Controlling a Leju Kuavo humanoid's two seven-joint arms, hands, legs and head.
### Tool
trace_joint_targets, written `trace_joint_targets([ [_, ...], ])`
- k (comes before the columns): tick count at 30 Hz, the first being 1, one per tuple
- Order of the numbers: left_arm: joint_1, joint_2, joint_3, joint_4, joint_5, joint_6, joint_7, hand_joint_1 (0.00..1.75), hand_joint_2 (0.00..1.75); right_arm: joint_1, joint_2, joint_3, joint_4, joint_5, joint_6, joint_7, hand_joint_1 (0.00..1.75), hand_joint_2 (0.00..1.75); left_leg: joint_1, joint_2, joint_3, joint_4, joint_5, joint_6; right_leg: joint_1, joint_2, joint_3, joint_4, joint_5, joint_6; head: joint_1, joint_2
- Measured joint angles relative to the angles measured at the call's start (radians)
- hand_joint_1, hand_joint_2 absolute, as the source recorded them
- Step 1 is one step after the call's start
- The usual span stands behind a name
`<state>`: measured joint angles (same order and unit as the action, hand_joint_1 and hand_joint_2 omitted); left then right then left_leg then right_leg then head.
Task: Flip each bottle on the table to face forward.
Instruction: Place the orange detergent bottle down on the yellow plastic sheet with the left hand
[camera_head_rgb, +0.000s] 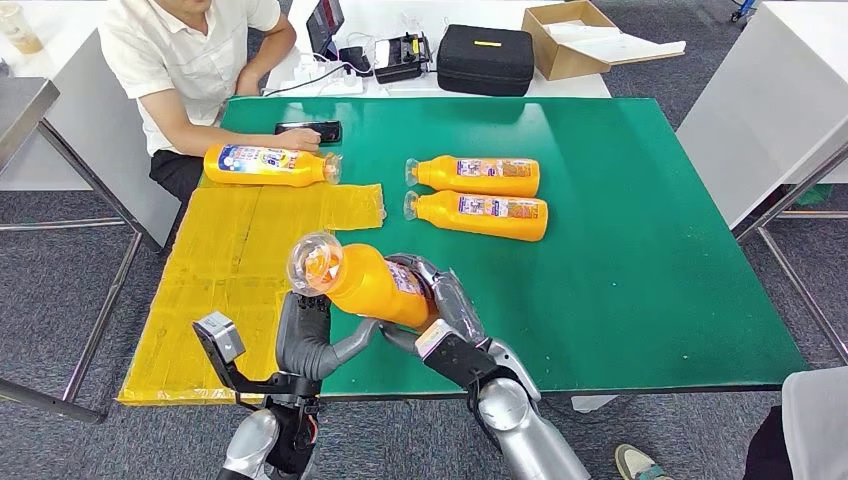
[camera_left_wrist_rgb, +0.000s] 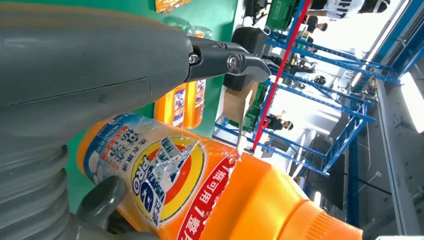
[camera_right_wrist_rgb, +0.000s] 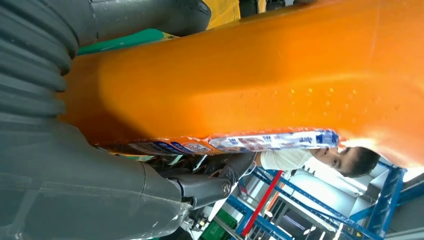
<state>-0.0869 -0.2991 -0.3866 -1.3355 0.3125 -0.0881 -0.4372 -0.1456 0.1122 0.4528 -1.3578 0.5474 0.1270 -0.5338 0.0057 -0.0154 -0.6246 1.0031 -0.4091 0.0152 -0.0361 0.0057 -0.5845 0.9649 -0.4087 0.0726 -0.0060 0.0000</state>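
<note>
While only the right hand grasps it, the bottle (camera_head_rgb: 365, 283) hangs tilted above the worktop (camera_head_rgb: 620, 250) at lower centre, left hand (camera_head_rgb: 305, 335) open beside it and right hand (camera_head_rgb: 450, 310) wrapping its base, probably so it can be turned label-forward.

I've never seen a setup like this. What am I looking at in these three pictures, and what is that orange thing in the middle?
This is a humanoid robot with two silver arms. The wide picture comes from a camera high on its body, looking down at a green table. The two close-ups come from cameras at its wrists, so they look sideways.

Its right hand alone holds an orange bottle above the table's near edge. Two more orange bottles lie side by side on the green surface, and a fourth bottle lies by a yellow mat, near a seated person.
</note>
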Motion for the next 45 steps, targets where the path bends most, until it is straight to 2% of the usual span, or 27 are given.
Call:
trace_joint_targets([
  [5,-0.001,0.000,-0.002,0.000,0.015,-0.006,0.005,0.00,1.75,-0.001,0.000,0.003,0.003,0.000,0.000,0.000,1.75,1.75,0.000,0.000,0.000,0.000,0.000,0.000,0.000,0.000,0.000,0.000,0.000,0.000,0.000,0.000],
  [10,-0.010,0.000,-0.019,0.028,0.187,-0.118,0.098,0.00,1.75,-0.017,0.000,0.018,0.025,-0.016,0.001,-0.013,1.75,1.75,0.000,0.000,0.000,0.000,0.000,0.000,0.000,0.000,-0.001,0.000,0.000,0.000,0.000,0.000],
  [15,-0.017,0.000,-0.037,0.045,0.202,-0.155,0.115,0.00,1.75,-0.020,-0.001,0.019,0.038,-0.026,-0.002,-0.019,1.75,1.75,0.000,0.000,0.000,0.000,0.000,0.000,0.000,0.000,-0.001,0.000,0.000,0.000,0.000,0.000],
  [28,-0.020,0.000,-0.053,0.044,0.080,-0.100,0.073,0.00,1.75,0.001,-0.005,0.016,0.040,-0.007,-0.023,0.006,1.75,1.75,0.000,0.000,-0.001,0.000,0.000,0.000,0.000,0.000,-0.001,0.000,0.000,0.000,0.000,0.000],
  [34,-0.017,0.001,-0.053,0.015,-0.071,-0.005,0.025,0.00,1.75,0.022,-0.002,0.016,0.031,0.028,-0.049,0.046,1.75,1.75,0.000,0.000,-0.001,0.000,0.000,0.000,0.000,0.000,-0.001,0.000,0.000,0.000,0.000,0.000],
  [35,-0.017,0.001,-0.053,0.008,-0.087,0.007,0.024,0.12,1.75,0.024,0.000,0.015,0.027,0.037,-0.053,0.054,1.75,1.75,0.000,0.000,-0.001,0.000,0.000,0.000,0.000,0.000,-0.001,0.000,0.000,0.000,0.000,0.000],
  [38,-0.016,0.001,-0.053,-0.002,-0.066,0.014,0.040,1.43,1.75,0.027,0.005,0.015,0.017,0.076,-0.063,0.071,1.75,1.75,0.000,0.000,-0.001,0.000,0.000,0.000,0.000,0.000,-0.001,0.000,0.000,0.000,0.000,0.000],
  [39,-0.017,0.001,-0.053,-0.003,-0.047,0.010,0.046,1.75,1.75,0.026,0.006,0.016,0.015,0.088,-0.066,0.073,1.75,1.75,0.000,0.000,-0.001,0.000,0.000,0.000,0.000,0.000,-0.001,0.000,0.000,0.000,0.000,0.000],
  [45,-0.020,0.001,-0.052,0.008,0.055,-0.026,0.067,1.75,1.75,0.022,0.012,0.019,0.017,0.111,-0.070,0.070,1.75,1.75,0.000,0.000,-0.002,0.000,0.000,0.000,0.000,0.000,-0.001,0.000,0.000,0.000,0.000,0.000],
])
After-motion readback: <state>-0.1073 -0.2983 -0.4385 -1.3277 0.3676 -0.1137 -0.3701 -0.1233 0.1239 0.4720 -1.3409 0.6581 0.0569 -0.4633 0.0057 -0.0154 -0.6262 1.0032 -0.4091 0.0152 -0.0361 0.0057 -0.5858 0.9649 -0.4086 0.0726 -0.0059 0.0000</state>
